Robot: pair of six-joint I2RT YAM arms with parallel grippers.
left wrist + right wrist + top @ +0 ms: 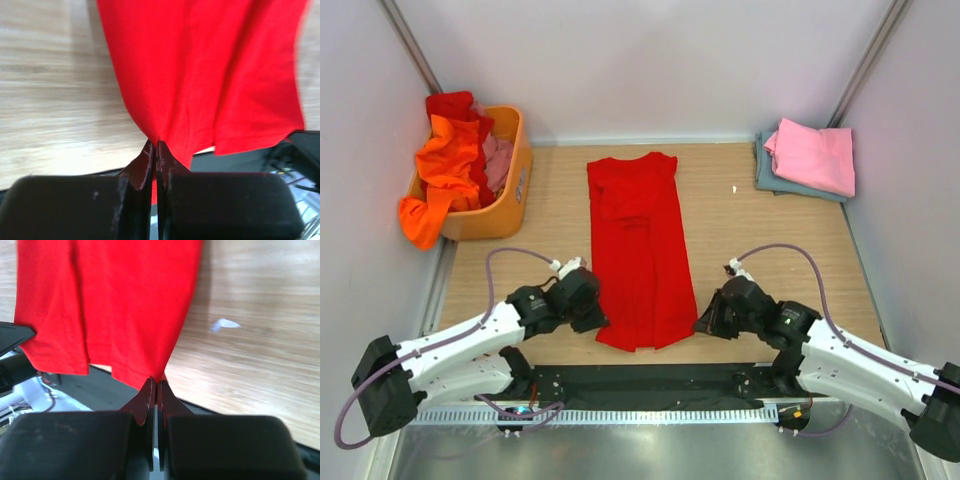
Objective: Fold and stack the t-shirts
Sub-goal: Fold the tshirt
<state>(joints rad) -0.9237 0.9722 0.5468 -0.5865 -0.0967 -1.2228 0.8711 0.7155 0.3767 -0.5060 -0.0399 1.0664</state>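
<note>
A large bright red cotton t-shirt point(638, 250) lies in the middle of the pale wood-grain bench point(760, 230), its near end lifted off the wood. It is folded lengthwise into a long narrow strip, neckline at the far end and hem at the near edge, its soft weave creased in shallow ridges.

The left jaws are shut tight on the near left corner of the hem, a pinch of red cloth caught between the two thin black blades. The right jaws are closed in the same way on the near right corner. The fabric draws up into a small peak at each pinch.

At the far right of the bench sits one stack of two folded shirts: a pink t-shirt point(812, 155) on top of a grey-blue t-shirt point(765, 170), their edges roughly square.

At the far left stands one rigid orange plastic basket point(510, 195) holding three crumpled garments: an orange one point(445, 170) spilling over the rim, a red one point(455, 105) behind it and a pale pink one point(498, 160) beside them.

A single small white scrap point(735, 188) lies on the bare wood.
</note>
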